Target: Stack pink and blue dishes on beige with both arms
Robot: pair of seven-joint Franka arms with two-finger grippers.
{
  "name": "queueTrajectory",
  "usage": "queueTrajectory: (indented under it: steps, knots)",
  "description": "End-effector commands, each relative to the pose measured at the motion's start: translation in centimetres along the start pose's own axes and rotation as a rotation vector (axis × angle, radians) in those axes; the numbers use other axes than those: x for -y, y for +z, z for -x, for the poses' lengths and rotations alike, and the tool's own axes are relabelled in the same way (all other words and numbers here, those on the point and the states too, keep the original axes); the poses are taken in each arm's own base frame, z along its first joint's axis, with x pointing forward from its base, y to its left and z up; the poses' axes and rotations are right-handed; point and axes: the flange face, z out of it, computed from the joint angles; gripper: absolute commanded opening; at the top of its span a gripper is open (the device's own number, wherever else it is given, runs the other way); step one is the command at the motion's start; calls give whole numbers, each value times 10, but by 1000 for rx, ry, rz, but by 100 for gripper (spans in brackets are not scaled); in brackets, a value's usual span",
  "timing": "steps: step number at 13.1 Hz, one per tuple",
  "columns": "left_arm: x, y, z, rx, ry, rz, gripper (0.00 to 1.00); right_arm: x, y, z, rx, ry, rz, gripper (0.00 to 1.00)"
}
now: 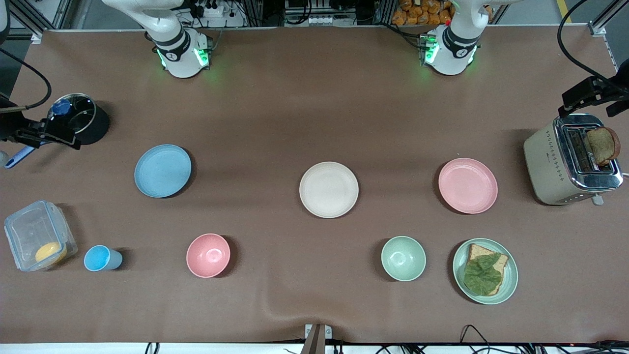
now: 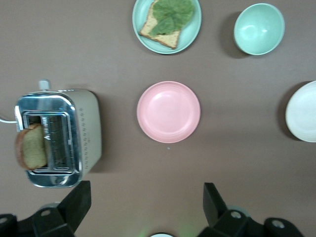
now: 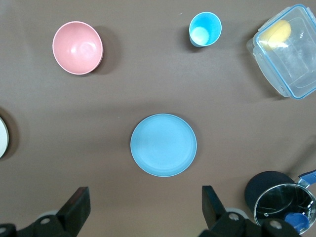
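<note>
Nothing picked up yet, so I'm at the start: pink plate (image 1: 467,185) centre-right of the front view, blue plate (image 1: 162,170) centre-left, beige plate (image 1: 328,189) mid-frame on the surface. Left end effector (image 2: 146,207) hangs released above pink, right end effector (image 3: 144,210) released above blue; next, I'd say, both descend onto the rims.

High front camera, two downward wrist views

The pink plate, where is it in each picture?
Front view: pink plate lies toward the left arm's end of the table, between the beige plate and the toaster.
Left wrist view: pink plate sits mid-picture.
Right wrist view: not in it.
Shared landmark: the beige plate shows in all three.
</note>
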Motion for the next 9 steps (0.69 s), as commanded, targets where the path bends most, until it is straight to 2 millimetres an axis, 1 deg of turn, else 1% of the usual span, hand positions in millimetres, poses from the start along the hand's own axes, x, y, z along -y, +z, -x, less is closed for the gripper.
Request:
queueTrajectory:
  steps: [1,4,6,8,9]
  knots:
    - [-14,-8,2,-1,16,-49,100,-2,-1,3,-4,8,9,100]
    - [-15,-8,1,-1,19,-38,100,-2,-1,3,-4,8,8,100]
    - [-8,-4,1,8,24,-35,100,-4,0,3,-1,13,6,100]
    - [-7,32,-8,62,16,-22,100,-8,0,2,0,20,3,100]
    - [-7,57,-14,73,8,-24,100,-10,2,3,4,23,3,100]
